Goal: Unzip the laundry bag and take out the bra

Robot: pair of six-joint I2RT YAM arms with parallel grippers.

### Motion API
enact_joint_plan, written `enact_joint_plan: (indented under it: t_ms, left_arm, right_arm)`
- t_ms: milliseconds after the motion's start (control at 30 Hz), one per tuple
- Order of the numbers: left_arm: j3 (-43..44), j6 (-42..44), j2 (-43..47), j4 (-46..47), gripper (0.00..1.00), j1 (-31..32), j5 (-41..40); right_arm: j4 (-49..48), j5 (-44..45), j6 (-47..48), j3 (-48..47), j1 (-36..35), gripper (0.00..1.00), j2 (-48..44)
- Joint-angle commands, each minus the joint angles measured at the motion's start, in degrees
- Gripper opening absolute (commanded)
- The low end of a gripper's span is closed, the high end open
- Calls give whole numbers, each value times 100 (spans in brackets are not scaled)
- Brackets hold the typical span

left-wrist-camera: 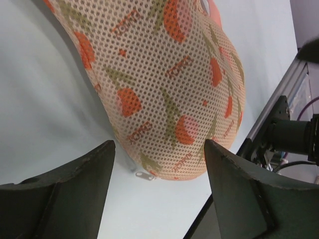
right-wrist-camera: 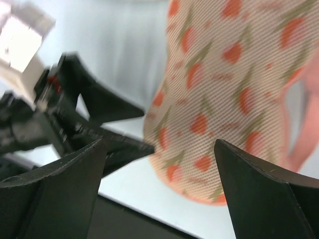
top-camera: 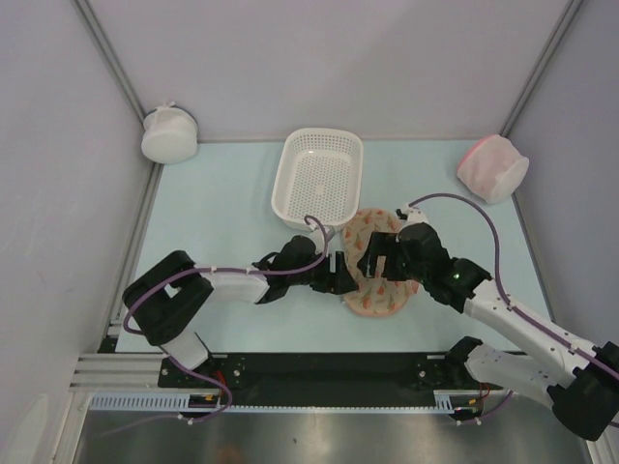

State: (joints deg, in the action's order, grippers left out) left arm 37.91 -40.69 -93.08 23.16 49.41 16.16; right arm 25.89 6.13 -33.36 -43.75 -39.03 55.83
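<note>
The laundry bag (top-camera: 379, 298) lies flat on the pale worktop (top-camera: 222, 213) near its middle, at about 5 o'clock from the white basket (top-camera: 319, 177), its top end just beside the basket's near corner. Its beige mesh with orange-red and green print fills both wrist views, and a small metal tab (left-wrist-camera: 144, 175) sticks out at its pink edge. The left pincer (left-wrist-camera: 159, 144) comes in from the bag's 9 o'clock side, closing, its jaws spread with nothing between them, the tips right at the bag's edge; contact cannot be told. The right pincer (right-wrist-camera: 159, 144) hangs over the bag from its 3 o'clock side, also spread wide and grasping nothing. A round white pouch (top-camera: 169, 135) sits in the 10 o'clock corner, a pink-and-white pouch (top-camera: 493, 166) at 2 o'clock
</note>
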Motion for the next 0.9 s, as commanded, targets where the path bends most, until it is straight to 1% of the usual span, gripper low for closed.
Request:
enact_joint_plan:
  t_ms: [0,100,167,200,233,267,300,333,400,433,533,700,733,767,833,867]
  left_arm:
    - [340,-27,-131,-119,77,95,-386]
    - [419,-88,-351,22,75,113,-202]
    - [471,-106,-430,31,68,131,-88]
    - [489,-150,-457,40,63,131,-35]
    - [480,-167,-439,57,59,139,18]
    - [480,-176,-431,75,51,148,27]
    - [480,-194,-396,92,46,157,36]
    - [489,-194,-395,110,36,174,45]
    - [507,-238,-413,197,25,192,132]
    - [515,-264,-448,241,14,209,176]
    - [603,-378,-518,347,0,271,300]
    - [744,-642,-492,374,0,359,334]
    - [788,-703,-475,374,0,359,344]
    - [814,-791,-440,339,0,368,318]
    - [910,-853,-387,225,0,385,178]
    - [955,-888,-352,94,0,394,116]
  right_arm:
    - [127,-340,-723,340,-429,95,-47]
    - [57,-288,-1040,551,-737,95,85]
    - [39,-183,-1145,586,-869,95,147]
    - [74,-78,-1259,560,-966,94,156]
    - [109,71,-1304,534,-1210,94,199]
    - [161,342,-1348,499,-1369,94,217]
    - [232,458,-1426,429,-1493,94,252]
    - [241,590,-1488,420,-1703,94,331]
    - [119,600,-1655,481,-1827,94,410]
    - [66,565,-1717,516,-1906,94,489]
    - [-119,486,-1901,560,-1995,94,656]
    - [135,687,-2077,411,-2118,91,762]
    - [179,749,-2156,385,-2135,88,745]
    - [214,758,-2191,376,-2162,83,710]
    - [267,854,-2288,358,-2206,79,666]
    - [346,872,-2402,349,-2241,76,648]
